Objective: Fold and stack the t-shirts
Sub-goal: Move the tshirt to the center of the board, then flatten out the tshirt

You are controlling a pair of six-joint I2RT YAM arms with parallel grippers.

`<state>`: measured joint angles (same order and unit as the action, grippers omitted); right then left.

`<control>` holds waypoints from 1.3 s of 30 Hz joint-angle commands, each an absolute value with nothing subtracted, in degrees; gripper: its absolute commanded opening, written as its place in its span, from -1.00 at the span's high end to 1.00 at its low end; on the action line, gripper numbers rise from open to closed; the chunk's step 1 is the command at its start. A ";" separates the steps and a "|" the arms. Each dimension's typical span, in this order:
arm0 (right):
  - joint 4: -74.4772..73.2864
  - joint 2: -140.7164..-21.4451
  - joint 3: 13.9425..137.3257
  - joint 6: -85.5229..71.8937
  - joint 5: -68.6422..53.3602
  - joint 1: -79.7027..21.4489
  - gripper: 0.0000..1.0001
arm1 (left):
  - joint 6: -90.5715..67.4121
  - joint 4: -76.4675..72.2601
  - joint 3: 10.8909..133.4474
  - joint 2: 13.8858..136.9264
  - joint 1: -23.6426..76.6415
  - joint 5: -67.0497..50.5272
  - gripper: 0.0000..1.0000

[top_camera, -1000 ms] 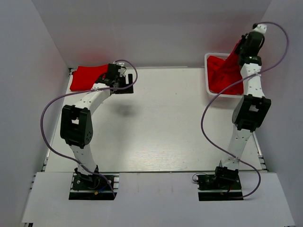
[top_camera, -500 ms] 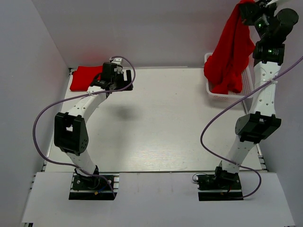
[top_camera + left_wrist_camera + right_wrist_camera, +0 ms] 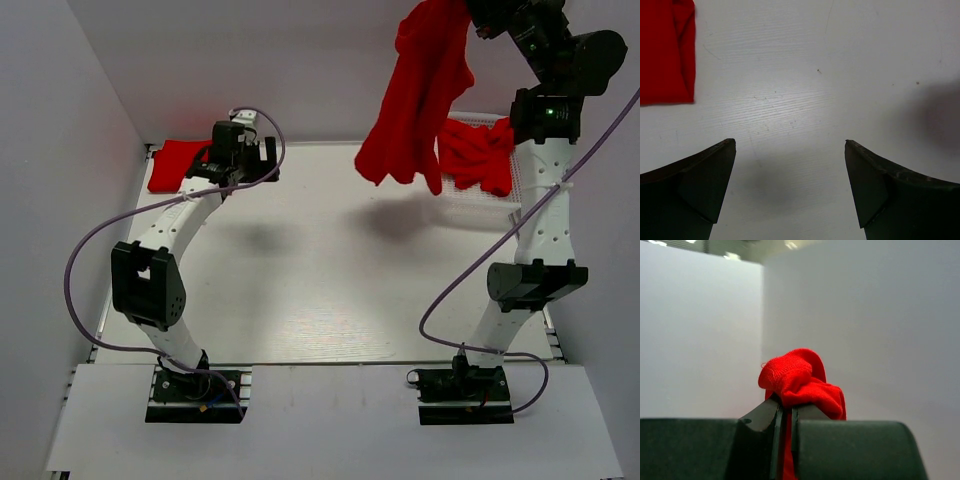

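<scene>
White wood-grain laminate makes up the desk [image 3: 320, 290]. Over its far right part hangs the lifted t-shirt [image 3: 415, 100], a long crumpled column of soft red knit. A second ago it was only being drawn up out of the basket. Now it dangles clear of it, carried high and leftward. I judge the pick done, with laying the shirt out flat as the next step. Behind it the white mesh basket [image 3: 470, 198] holds the remaining t-shirts [image 3: 480, 155] in a rumpled heap. In the far left corner lies the folded t-shirt [image 3: 175, 165], flat and straight-edged. The right claw [image 3: 785, 412] is clenched on a bunched edge of the lifted t-shirt. The left claw [image 3: 790, 190] hovers released near the folded t-shirt, touching nothing.
</scene>
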<state>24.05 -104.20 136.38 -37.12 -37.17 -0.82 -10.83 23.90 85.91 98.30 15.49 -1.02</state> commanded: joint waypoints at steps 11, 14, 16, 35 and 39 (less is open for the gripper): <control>23.05 -89.75 93.79 -33.77 -54.26 -10.01 1.00 | -16.86 29.70 82.20 90.54 15.29 7.46 -1.00; 13.32 -83.43 74.69 -24.89 -47.85 -13.44 1.00 | -20.47 33.55 78.50 87.55 15.29 9.48 -1.00; 6.09 -80.43 66.33 -19.63 -38.55 -15.28 0.92 | -21.78 35.32 76.56 86.40 15.29 9.49 -1.00; -30.76 -62.05 51.77 -17.75 -0.35 -16.17 -0.81 | -21.97 32.69 50.89 76.11 25.39 -9.13 -1.00; -31.55 -60.12 49.92 -17.40 -0.97 -16.17 -0.81 | -24.16 35.77 49.57 78.48 31.36 -3.98 -1.00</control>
